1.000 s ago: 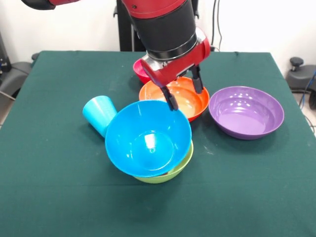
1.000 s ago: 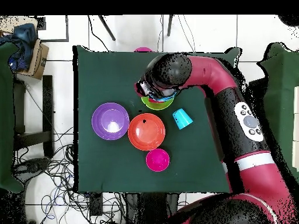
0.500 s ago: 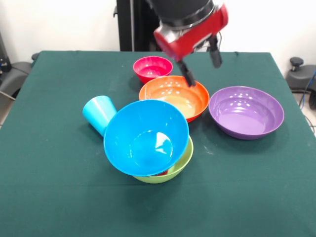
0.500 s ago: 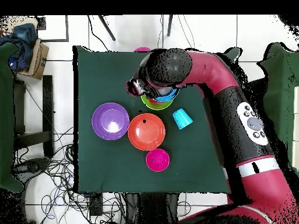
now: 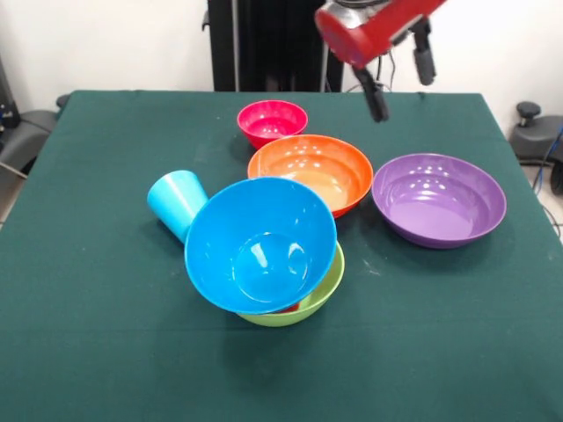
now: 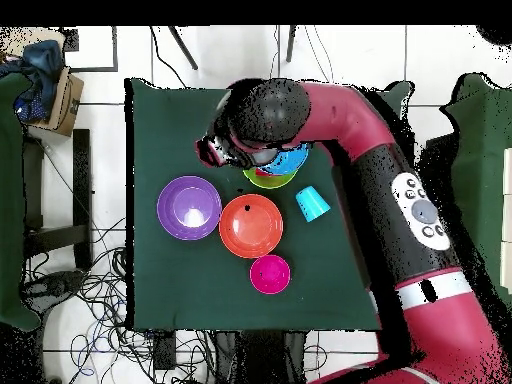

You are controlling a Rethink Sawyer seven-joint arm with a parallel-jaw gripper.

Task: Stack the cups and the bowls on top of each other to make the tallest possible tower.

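Observation:
A blue bowl (image 5: 259, 244) rests tilted in a lime green bowl (image 5: 310, 297), with a bit of red showing under its rim. A light blue cup (image 5: 176, 204) lies on its side against the blue bowl's left. Behind them sit an orange bowl (image 5: 310, 173), a small pink-red bowl (image 5: 272, 121) and, to the right, a purple bowl (image 5: 438, 200). My gripper (image 5: 400, 83) is open and empty, high above the table between the orange and purple bowls. In the overhead view the arm covers most of the blue bowl (image 6: 296, 160) and green bowl (image 6: 268, 181). No yellow cups show.
The green table (image 5: 97, 343) has bare cloth at the front and left. The overhead view shows the purple bowl (image 6: 189, 208), orange bowl (image 6: 251, 226), pink-red bowl (image 6: 270, 274) and light blue cup (image 6: 312, 203).
My gripper has risen from the blue bowl's rim and moved up and to the right in the front view, open throughout. The blue bowl has settled slightly on the green bowl.

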